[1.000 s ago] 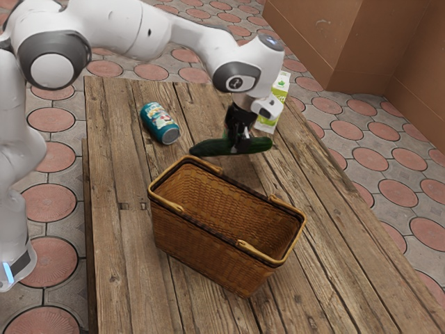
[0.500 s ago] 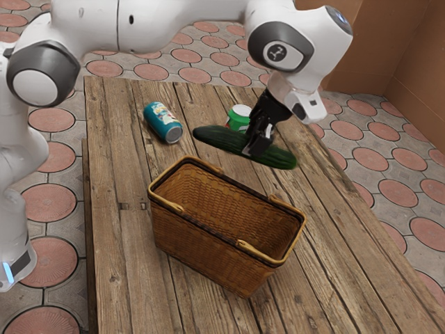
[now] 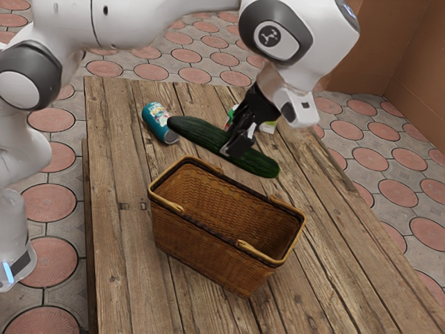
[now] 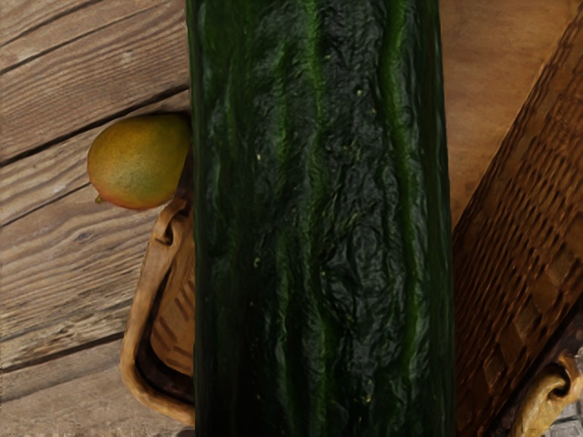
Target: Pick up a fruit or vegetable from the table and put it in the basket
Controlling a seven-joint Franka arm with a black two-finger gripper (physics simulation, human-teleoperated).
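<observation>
Cucumber [image 3: 198, 133] held up by the basket's [image 3: 208, 240] far rim

Nearest up is the basket, with 1 mango [image 4: 137, 162] spotted beside it. Cucumber's pinched between the gripper's [image 3: 235, 145] 2 fingers, kinda tilted. Farther back, 1 can [image 3: 158, 124] is seen lying down.

A teal drink can [image 3: 158, 121] lies on its side, a green container [image 3: 232, 110] and a carton [image 3: 269, 128] show partly, and a yellow-green mango [image 4: 137, 162] rests on bare planks.

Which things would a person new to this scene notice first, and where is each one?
First, the long dark-green cucumber, held up in the claw close to the basket. Then the basket itself, brown wicker and open at the top, standing on the wooden table. In the wrist view, a mango lies near it.
</observation>
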